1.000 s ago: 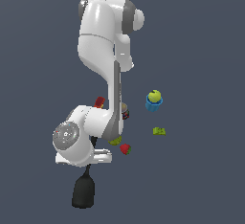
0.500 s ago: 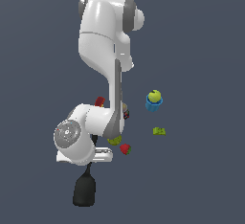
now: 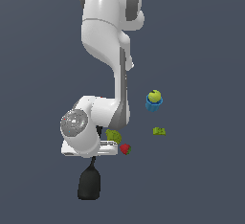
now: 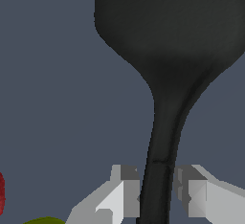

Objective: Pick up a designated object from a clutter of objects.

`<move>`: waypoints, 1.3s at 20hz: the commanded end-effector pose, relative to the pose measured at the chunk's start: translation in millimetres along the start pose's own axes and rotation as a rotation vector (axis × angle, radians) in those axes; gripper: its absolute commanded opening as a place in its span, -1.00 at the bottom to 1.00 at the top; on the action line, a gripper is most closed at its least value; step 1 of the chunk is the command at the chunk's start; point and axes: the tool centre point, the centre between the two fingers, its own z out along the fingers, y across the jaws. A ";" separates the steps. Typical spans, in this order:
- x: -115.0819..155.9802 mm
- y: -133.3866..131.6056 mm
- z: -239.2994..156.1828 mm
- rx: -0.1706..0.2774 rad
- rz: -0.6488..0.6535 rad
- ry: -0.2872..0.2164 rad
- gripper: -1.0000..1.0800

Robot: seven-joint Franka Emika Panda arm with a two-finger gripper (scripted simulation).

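Wrist view shows the fingers [image 4: 155, 194] straddling the black spatula [image 4: 167, 50] at its thin handle, pads nearly touching, grip confirmed. It lies beyond the strawberry [image 3: 125, 149]; looks stiff, light, blade-heavy, so gripping nearer the blade seems wiser.

The spatula [image 3: 89, 184] lies at lower centre of the exterior view, its handle running up under the arm [image 3: 107, 50]. The pear [image 3: 114, 135] and strawberry [image 3: 125, 149] sit just right of the wrist. The block [image 3: 159, 131] lies further right, the cup [image 3: 153, 103] above it, holding the apple [image 3: 154, 95].
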 end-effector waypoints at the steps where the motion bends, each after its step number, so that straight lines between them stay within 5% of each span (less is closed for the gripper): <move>1: -6.8 -9.0 -11.5 0.000 0.000 0.003 -1.00; 26: -124.7 -146.2 -169.4 -0.002 -0.001 0.003 -1.00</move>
